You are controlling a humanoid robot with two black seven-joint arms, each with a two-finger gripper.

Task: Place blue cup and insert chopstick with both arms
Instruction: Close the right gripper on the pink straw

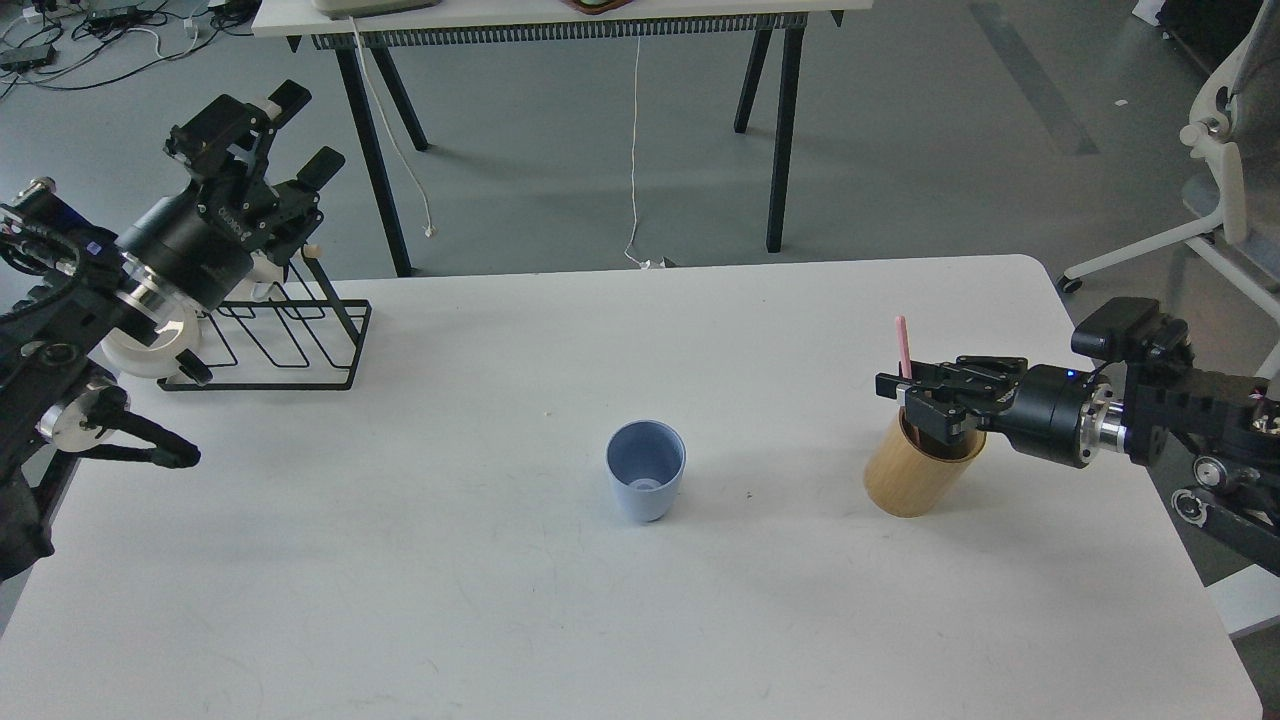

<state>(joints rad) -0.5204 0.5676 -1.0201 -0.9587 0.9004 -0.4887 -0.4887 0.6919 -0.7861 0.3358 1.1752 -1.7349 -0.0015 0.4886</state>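
Observation:
The blue cup (645,483) stands upright and empty in the middle of the white table (500,620). A pale pink chopstick (902,346) stands leaning in a tan wooden holder (915,470) at the right. My right gripper (908,403) lies level over the holder's rim with its fingers apart. The chopstick rises right at its fingertips, and I cannot tell whether they touch it. My left gripper (306,128) is open and empty. It is raised above the far left of the table, over a black wire rack (275,340).
The wire rack has a wooden rod (312,250) and a white round object (140,340) beside it. A black-legged table (560,20) stands behind on the floor. A white chair (1225,180) is at the far right. The table's right edge is near my right arm.

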